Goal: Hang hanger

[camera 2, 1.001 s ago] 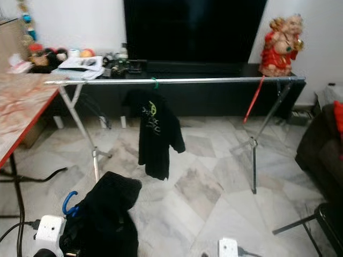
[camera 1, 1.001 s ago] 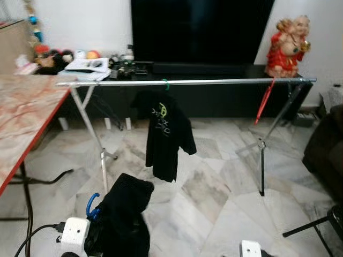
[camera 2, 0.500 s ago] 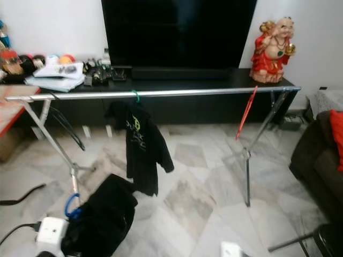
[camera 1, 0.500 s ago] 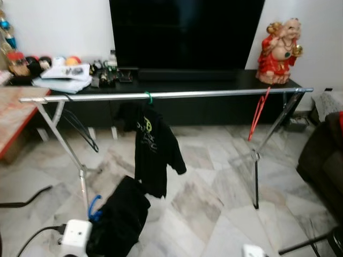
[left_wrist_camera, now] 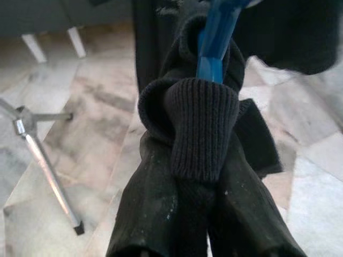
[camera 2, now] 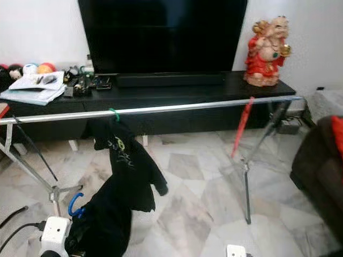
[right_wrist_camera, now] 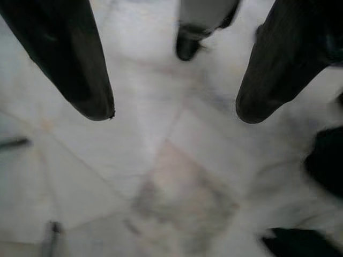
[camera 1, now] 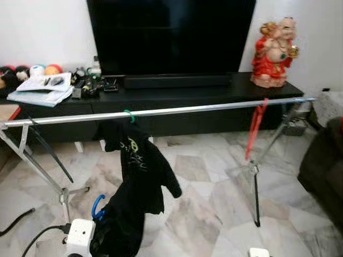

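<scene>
One rail (camera 1: 161, 112) carried three hangers; left gripper (left_wrist_camera: 206, 176) clamped a fourth, blue hanger (left_wrist_camera: 214, 37); right gripper (right_wrist_camera: 171, 115) hung open.

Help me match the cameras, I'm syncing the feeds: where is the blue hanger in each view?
Left eye view: blue hanger low on the left, its hook poking out of the black garment.
Right eye view: same spot, low left.
Left wrist view: just beyond the garment's knit cuff.
Right wrist view: faces the marble floor.
Shared landmark: rack's left leg.
</scene>
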You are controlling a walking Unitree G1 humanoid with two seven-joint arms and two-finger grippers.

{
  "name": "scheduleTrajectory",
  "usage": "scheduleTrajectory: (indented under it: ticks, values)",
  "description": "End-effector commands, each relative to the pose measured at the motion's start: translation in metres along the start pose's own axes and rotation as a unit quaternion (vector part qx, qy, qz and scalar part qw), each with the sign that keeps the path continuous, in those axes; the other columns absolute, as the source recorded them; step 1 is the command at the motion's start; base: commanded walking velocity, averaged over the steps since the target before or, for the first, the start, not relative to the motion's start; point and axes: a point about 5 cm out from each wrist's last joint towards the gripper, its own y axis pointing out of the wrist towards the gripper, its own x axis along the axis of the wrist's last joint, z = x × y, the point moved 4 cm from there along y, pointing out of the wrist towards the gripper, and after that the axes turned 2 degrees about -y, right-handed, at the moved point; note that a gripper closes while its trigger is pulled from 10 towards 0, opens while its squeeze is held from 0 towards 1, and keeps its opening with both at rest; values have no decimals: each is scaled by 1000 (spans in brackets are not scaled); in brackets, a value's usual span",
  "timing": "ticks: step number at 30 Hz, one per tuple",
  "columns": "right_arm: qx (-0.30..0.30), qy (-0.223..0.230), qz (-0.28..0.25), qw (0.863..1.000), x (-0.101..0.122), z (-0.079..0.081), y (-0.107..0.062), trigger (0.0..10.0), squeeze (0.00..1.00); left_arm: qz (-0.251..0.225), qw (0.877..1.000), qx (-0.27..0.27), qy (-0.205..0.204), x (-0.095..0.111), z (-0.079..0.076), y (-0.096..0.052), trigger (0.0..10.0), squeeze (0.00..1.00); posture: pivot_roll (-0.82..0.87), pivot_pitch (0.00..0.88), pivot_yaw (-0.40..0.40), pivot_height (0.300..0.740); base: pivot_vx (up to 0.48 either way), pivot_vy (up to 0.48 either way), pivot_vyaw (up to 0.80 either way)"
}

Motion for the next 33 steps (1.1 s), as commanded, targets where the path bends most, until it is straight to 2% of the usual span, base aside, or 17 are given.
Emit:
scheduleTrajectory:
  ticks: [1, 7, 10, 11, 20, 33]
  values:
    - [-3, -13, 5, 1000, -4, -5, -1, 10000, 0, -15, 1000, -9, 4, 7, -4, 1, 10000, 0, 137, 1, -5, 740, 0, 0, 800]
    - [3, -8, 7, 1000, -5, -4, -1, 10000, 0, -8, 1000, -8, 3, 3, -6, 1, 10000, 0, 138, 0, -9, 740, 0, 0, 791]
    - [7, 18, 10, 1000, -7, -3, -2, 10000, 0, -9, 1000, -10, 2, 3, -7, 1, 10000, 0, 136, 0, -10, 740, 0, 0, 0]
    - [9, 14, 9, 1000, -7, -3, -2, 10000, 0, -14, 1000, -14, 3, 4, -8, 1, 10000, 0, 136, 0, -10, 740, 0, 0, 0]
    - [10, -5, 17, 1000, -11, -6, -3, 10000, 0, -16, 1000, -18, 10, 5, -11, 2, 10000, 0, 135, 0, -11, 740, 0, -390, 0]
    - [11, 1, 16, 1000, -11, -9, -3, 10000, 0, -19, 1000, -21, 6, 7, -14, 2, 10000, 0, 136, 0, -14, 740, 0, -428, 0]
